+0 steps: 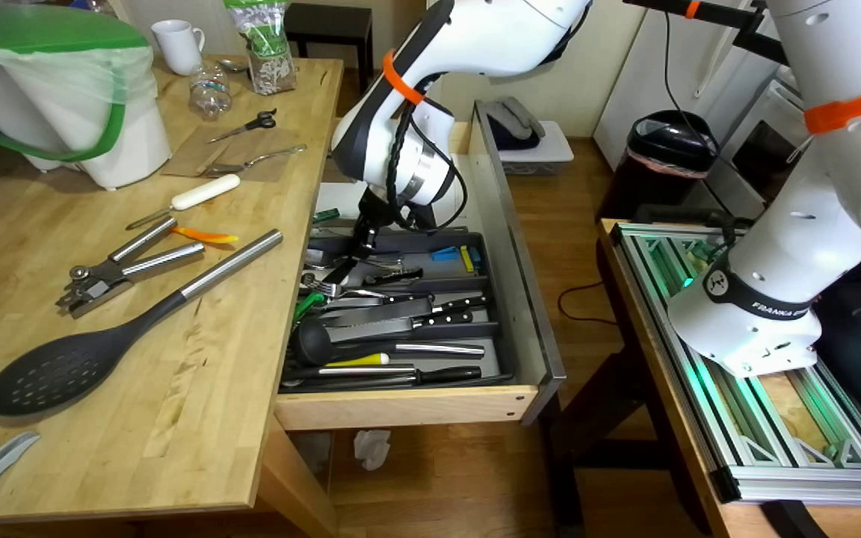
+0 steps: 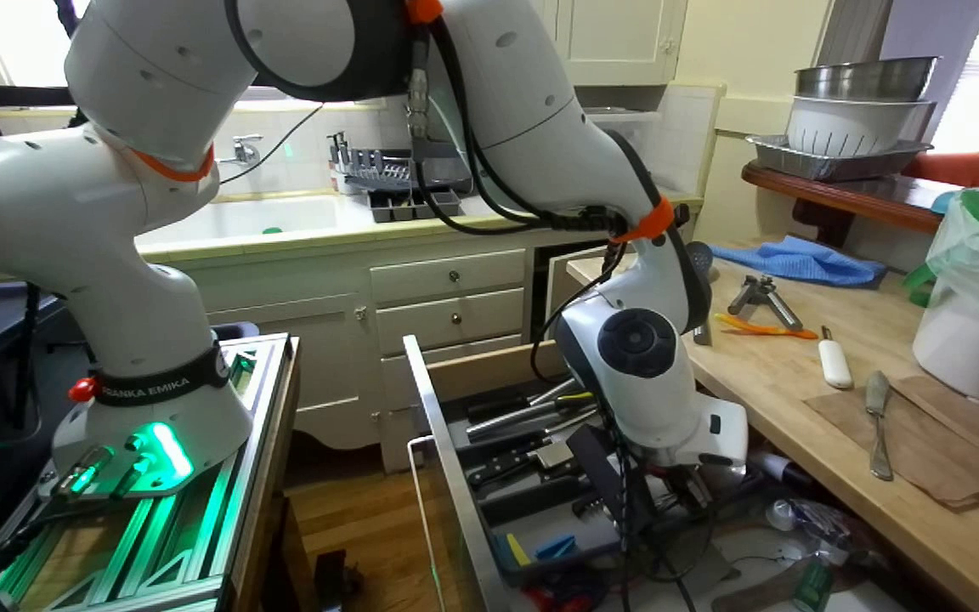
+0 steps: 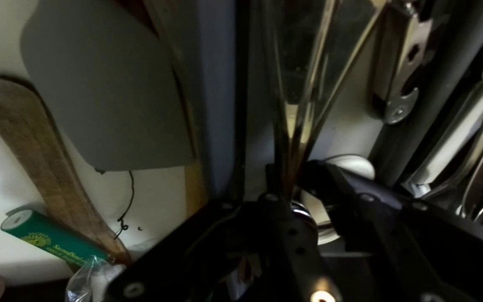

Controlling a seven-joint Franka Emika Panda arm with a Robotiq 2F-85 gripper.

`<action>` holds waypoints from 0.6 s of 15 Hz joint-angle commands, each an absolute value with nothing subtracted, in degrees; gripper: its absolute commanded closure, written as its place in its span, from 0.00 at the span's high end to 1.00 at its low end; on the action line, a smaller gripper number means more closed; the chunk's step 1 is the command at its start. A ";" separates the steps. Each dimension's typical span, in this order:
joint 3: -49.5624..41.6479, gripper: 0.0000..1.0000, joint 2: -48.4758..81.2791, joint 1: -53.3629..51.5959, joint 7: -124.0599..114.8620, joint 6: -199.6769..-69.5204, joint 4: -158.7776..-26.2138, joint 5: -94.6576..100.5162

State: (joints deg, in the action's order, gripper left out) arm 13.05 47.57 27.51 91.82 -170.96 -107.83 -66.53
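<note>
My gripper (image 3: 289, 180) is low in the open drawer (image 1: 524, 261). In the wrist view its fingertips close around the narrow neck of a dark utensil (image 3: 308, 79) with shiny edges, which widens away from the fingers. A dark flat shape, apparently this utensil, hangs below the hand in an exterior view (image 2: 604, 467). Beside it in the wrist view lie a grey flat blade (image 3: 111, 96), a wooden utensil (image 3: 36, 147), a green tube (image 3: 53, 239) and a metal tool (image 3: 403, 63). A white round thing (image 3: 352, 165) is partly hidden behind a finger. The fingers are dark.
A grey tray (image 1: 494, 299) in the drawer holds knives (image 1: 393, 325), a black ladle (image 1: 312, 342) and other utensils. The table (image 1: 199, 418) alongside carries a slotted spoon (image 1: 64, 370), a can opener (image 1: 128, 261), scissors (image 1: 247, 125) and a white bucket (image 1: 131, 142).
</note>
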 commanded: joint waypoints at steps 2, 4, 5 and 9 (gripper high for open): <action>14.01 0.24 48.08 28.37 93.42 -171.49 -107.59 -67.39; 13.79 0.22 47.94 28.28 93.15 -171.32 -107.85 -67.15; 13.73 0.22 47.92 28.22 93.08 -171.33 -107.94 -67.08; 13.02 0.15 47.49 27.75 92.17 -171.15 -108.60 -66.58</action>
State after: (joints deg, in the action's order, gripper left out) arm 13.03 47.50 27.67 91.82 -170.97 -107.86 -66.52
